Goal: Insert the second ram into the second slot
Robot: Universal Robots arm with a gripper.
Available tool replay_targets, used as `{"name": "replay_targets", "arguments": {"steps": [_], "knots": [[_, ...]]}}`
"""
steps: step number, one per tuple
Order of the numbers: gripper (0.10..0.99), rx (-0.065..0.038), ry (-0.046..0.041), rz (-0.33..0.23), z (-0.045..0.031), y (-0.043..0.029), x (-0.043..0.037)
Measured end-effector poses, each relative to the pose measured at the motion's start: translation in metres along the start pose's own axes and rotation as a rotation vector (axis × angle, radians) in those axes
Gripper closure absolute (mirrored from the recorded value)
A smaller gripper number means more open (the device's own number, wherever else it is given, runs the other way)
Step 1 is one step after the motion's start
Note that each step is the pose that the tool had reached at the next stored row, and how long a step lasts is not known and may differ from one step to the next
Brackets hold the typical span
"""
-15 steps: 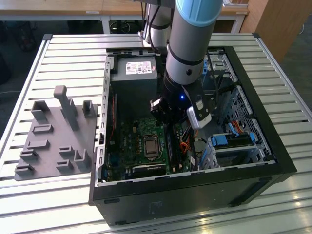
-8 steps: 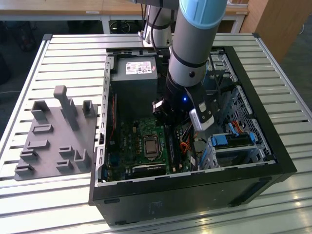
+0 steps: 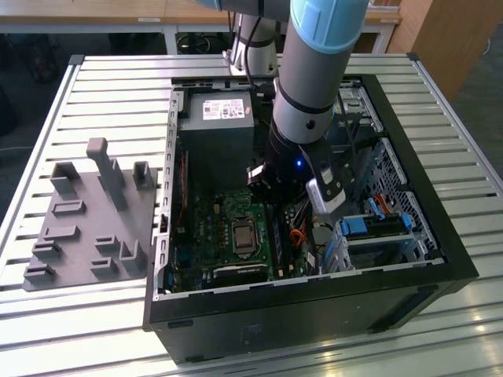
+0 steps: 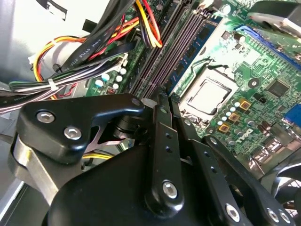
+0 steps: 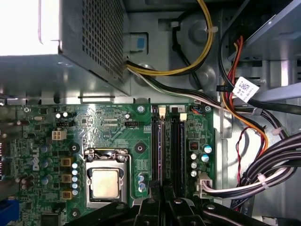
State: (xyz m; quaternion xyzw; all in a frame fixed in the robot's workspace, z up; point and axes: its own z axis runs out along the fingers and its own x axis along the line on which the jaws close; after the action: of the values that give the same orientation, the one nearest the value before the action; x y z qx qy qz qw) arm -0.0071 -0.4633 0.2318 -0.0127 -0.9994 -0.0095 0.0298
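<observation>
Fingers (image 4: 162, 136) drawn narrow, tips close together, low inside the case just above the memory slots (image 5: 167, 146); cannot tell whether anything thin is pinched between them. Same fingers (image 5: 155, 193) in the first wrist view, tips over the near end of two dark slots lying side by side, just beside the processor socket (image 5: 105, 182). Second ram hard to make out for certain: in the second wrist view, one thin blue strip (image 4: 190, 59) along the slots on the processor side, roughly in line with the fingertips; cannot tell whether seated. Underneath, one table (image 3: 102, 94) of ribbed metal slats, pale and bare along its edges. Beyond it, a dim room with a white frame at the back and brown wooden furniture (image 3: 448, 39) at the exterior view's right. On the table: one open black computer case (image 3: 314, 314) lying on its side and, right beside it at the exterior view's left, one grey holder plate (image 3: 78, 228) with several upright pegs and blocks. One arm (image 3: 314, 71), grey with light-blue joints, reaching down into the case. Inside: one green motherboard (image 3: 212, 236), one grey power supply (image 3: 216, 133), one bundle of black, yellow, orange and red cables (image 4: 84, 52), and one light-blue drive clip (image 3: 357, 228) near the case's wall at the exterior view's right.
</observation>
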Motion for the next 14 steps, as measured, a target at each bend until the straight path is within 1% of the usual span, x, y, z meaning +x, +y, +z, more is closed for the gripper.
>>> {"name": "replay_targets", "arguments": {"steps": [4,14], "knots": [[0.949,0.0,0.0,0.0,0.0026,-0.0001,-0.0002],[0.949,-0.001,-0.0001,0.0,0.0038,0.0,-0.0023]]}}
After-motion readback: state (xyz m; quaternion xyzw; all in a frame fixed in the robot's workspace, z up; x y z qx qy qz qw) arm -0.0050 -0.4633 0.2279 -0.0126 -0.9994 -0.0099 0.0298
